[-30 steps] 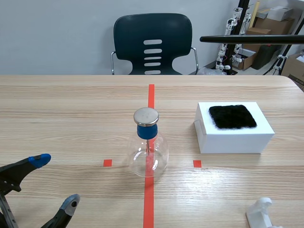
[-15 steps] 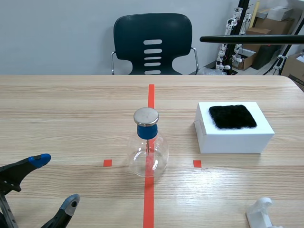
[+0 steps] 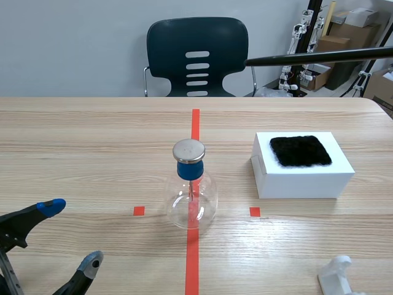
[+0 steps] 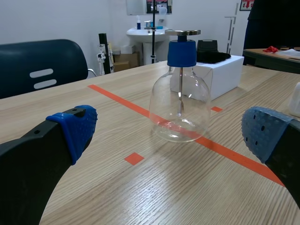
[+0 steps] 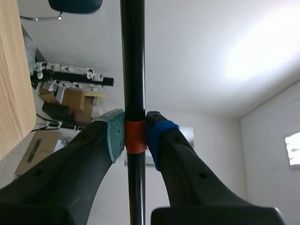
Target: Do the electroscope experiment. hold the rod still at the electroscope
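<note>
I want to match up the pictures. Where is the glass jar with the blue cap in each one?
Scene view: the glass jar stands mid-table on the long red tape line.
Left wrist view: the glass jar stands ahead of the open left gripper, on that tape line.
Right wrist view: not in it; the right gripper holds only the rod.
Shared landmark: the dark chair.

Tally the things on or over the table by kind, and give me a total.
Glass electroscope: 1
Black rod: 1
White box: 1
Black furry pad: 1
White plastic piece: 1
Total: 5
</note>
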`<state>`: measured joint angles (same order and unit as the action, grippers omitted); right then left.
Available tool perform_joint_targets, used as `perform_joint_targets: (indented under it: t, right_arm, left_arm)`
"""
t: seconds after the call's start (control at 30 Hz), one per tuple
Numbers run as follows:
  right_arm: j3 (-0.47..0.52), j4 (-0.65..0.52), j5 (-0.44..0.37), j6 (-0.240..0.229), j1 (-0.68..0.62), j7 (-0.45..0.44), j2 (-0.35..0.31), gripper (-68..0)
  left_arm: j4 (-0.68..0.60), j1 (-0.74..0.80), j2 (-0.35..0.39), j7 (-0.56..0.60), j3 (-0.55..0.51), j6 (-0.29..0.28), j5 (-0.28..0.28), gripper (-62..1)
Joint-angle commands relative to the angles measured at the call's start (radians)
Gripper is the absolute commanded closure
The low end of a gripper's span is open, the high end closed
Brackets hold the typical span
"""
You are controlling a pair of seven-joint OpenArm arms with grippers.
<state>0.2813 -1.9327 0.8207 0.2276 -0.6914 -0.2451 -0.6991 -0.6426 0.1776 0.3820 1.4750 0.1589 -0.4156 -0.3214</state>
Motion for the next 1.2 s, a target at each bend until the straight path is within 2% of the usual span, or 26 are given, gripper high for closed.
perform_joint_targets:
  t: [0.0,0.17,0.33,0.43,0.53,0.67,0.87,1.17]
  right_arm:
    - [-0.038,-0.028,0.011,0.018,0.051,0.029,-0.03,-1.1]
    - [-0.176,-0.028,0.093,0.014,0.146,0.081,-0.046,-1.1]
    - [-0.299,-0.028,0.189,-0.037,0.211,0.13,-0.045,-1.1]
    - [-0.35,-0.027,0.233,-0.043,0.229,0.155,-0.04,-1.1]
    - [-0.378,-0.02,0.275,-0.044,0.232,0.158,-0.038,-1.1]
    - [-0.394,-0.02,0.304,-0.084,0.232,0.166,-0.037,-1.1]
    - [-0.394,-0.008,0.364,-0.097,0.232,0.187,-0.004,-1.1]
    - [-0.394,0.013,0.383,-0.124,0.232,0.188,-0.005,-1.1]
  left_arm:
    - [-0.005,0.002,-0.004,0.018,0.0,0.002,0.007,-62.3]
    - [-0.005,0.002,-0.004,0.018,0.0,0.002,0.007,-62.3]
    - [-0.005,0.002,-0.004,0.018,0.0,0.002,0.007,-62.3]
    - [-0.005,0.002,-0.004,0.018,0.0,0.002,0.007,-62.3]
    - [-0.005,0.002,-0.004,0.018,0.0,0.002,0.007,-62.3]
    - [-0.005,0.002,-0.004,0.018,0.0,0.002,0.007,-62.3]
    - [-0.005,0.002,-0.004,0.018,0.0,0.002,0.007,-62.3]
    - [-0.005,0.002,-0.004,0.018,0.0,0.002,0.007,-62.3]
